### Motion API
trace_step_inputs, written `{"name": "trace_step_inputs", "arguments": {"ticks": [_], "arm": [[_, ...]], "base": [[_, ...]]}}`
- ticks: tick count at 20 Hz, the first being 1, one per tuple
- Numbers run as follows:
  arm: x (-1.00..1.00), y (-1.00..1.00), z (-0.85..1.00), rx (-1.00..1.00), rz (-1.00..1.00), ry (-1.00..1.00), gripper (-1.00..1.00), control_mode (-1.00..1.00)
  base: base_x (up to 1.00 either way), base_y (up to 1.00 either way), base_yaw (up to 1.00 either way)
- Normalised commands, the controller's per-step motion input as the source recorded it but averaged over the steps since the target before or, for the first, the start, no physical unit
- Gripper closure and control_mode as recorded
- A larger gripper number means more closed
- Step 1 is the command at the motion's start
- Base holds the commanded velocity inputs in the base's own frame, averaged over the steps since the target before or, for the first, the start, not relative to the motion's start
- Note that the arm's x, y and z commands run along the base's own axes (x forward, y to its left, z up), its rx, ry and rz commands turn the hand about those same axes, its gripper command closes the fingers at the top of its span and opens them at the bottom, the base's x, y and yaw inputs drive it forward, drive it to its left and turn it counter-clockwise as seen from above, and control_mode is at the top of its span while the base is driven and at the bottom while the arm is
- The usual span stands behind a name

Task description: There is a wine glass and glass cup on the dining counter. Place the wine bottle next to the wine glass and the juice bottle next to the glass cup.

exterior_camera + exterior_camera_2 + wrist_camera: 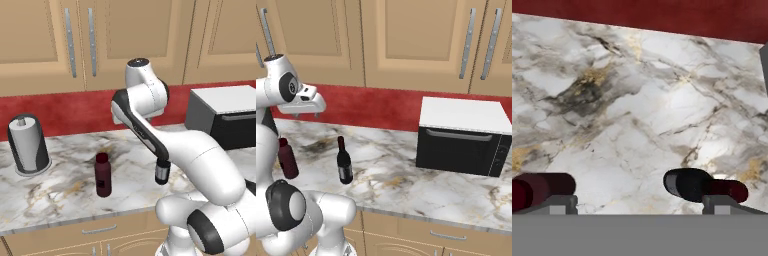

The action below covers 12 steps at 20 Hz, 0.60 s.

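Note:
The stubby maroon juice bottle (102, 175) (287, 159) stands upright on the marble wall counter (55, 197). To its right stands the slim black wine bottle (344, 162), about a hand's width away. In the left base view my arm hides most of the wine bottle (162, 172), leaving its lower part showing. My gripper (307, 114) hangs open well above the counter, behind and above both bottles, holding nothing. In the hand view the gripper (639, 204) looks down, with the juice bottle (542, 187) at lower left and the wine bottle (704, 186) at lower right. The wine glass, glass cup and dining counter are out of view.
A paper towel roll on its holder (27, 145) stands at the counter's left end. A black and white toaster oven (461, 135) (225, 115) sits at the right. Wall cabinets (406, 40) hang above a red backsplash (376, 105). Bare marble lies between the bottles and the oven.

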Motion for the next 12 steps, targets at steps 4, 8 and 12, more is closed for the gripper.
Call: {"name": "trace_step_inputs", "arguments": {"ticks": [4,8,12], "arm": [[0.0,0.52,-0.09,0.0,0.0,0.0,-1.0,-1.0],[0.0,0.43,-0.14,0.03,0.02,0.0,-1.0,-1.0],[-0.01,0.44,-0.17,0.05,0.01,0.0,-1.0,-1.0]], "base": [[0.0,0.0,0.0],[0.0,0.0,0.0],[0.0,0.0,0.0]]}}
